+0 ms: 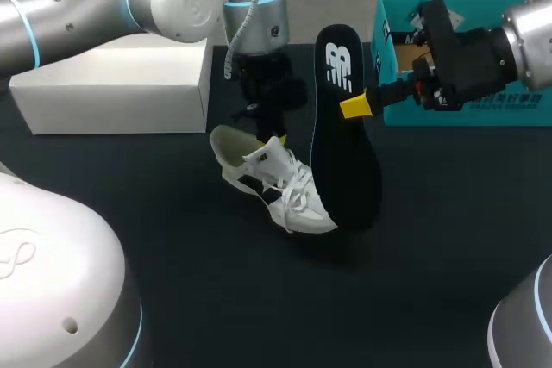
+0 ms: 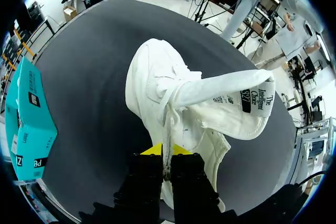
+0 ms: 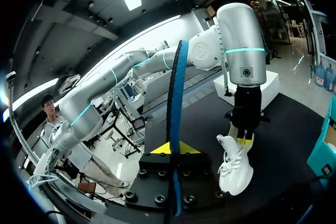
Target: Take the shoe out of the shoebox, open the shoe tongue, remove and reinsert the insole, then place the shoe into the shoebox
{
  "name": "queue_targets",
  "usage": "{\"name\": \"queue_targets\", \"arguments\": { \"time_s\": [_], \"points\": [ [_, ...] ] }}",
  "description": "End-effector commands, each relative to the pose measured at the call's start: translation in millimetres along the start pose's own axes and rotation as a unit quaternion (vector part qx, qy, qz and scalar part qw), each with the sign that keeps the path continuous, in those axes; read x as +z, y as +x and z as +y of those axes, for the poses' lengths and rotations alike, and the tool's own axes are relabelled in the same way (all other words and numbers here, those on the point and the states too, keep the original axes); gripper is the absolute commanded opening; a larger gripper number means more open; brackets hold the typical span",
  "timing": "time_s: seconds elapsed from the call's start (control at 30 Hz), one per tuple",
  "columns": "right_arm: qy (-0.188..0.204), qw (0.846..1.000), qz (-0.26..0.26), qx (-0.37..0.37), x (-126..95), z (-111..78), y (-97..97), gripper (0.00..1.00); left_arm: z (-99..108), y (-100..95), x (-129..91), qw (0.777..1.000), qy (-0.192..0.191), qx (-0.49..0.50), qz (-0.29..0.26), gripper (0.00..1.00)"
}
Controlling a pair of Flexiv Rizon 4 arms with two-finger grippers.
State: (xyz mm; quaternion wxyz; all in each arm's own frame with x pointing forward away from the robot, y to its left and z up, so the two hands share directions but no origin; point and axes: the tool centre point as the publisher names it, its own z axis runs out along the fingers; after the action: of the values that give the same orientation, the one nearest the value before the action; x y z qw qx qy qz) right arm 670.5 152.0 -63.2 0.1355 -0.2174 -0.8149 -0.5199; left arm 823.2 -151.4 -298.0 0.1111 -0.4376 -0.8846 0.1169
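Centre of the frame: the white shoe (image 1: 276,183) tilts over the dark surface (image 1: 431,239), the side of its collar gripped from above by the left pincer (image 1: 267,131). Just right of it stands the black insole (image 1: 345,144) on end — clamped at its edge by the right pincer (image 1: 358,105), with the teal shoebox (image 1: 388,32) at upper right.

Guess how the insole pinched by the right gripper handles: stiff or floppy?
Probably semi-flexible: the insole stands nearly upright from the right gripper's side pinch, yet looks gently bowed edge-on in the right wrist view. Likely light, being so thin; its lower end near the shoe may wobble.
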Motion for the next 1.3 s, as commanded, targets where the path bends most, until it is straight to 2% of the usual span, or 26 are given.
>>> {"name": "queue_targets", "arguments": {
  "time_s": [0.03,0.27,0.33,0.57,0.77,0.9,1.3],
  "points": [
    [0.001,1.0,-0.001,0.001,2,0.3,-0.8,0.0,1,-2.7,-3,0.98,0.002,0.198,0.025,0.0],
    [0.001,1.0,-0.001,0.001,2,0.3,-0.8,0.0,1,-2.7,-3,0.98,0.002,0.198,0.025,0.0],
    [0.001,1.0,-0.001,0.001,2,0.3,-0.8,0.0,1,-9.1,2,0.976,-0.002,0.215,0.039,0.0],
    [0.001,1.0,-0.001,0.001,2,0.3,-0.8,0.0,2,-29.0,7,0.971,-0.014,0.235,0.032,0.0],
    [0.001,1.0,-0.001,0.001,2,0.3,-0.8,0.0,-8,-44.3,16,0.969,-0.025,0.244,0.03,0.0],
    [0.001,1.0,-0.001,0.001,2,0.3,-0.8,0.0,-11,-51.2,26,0.966,-0.031,0.253,0.047,0.0],
    [0.001,1.0,-0.001,0.001,2,0.3,-0.8,0.0,-21,-36.4,26,0.943,-0.051,0.317,0.081,0.0]
  ]
}}
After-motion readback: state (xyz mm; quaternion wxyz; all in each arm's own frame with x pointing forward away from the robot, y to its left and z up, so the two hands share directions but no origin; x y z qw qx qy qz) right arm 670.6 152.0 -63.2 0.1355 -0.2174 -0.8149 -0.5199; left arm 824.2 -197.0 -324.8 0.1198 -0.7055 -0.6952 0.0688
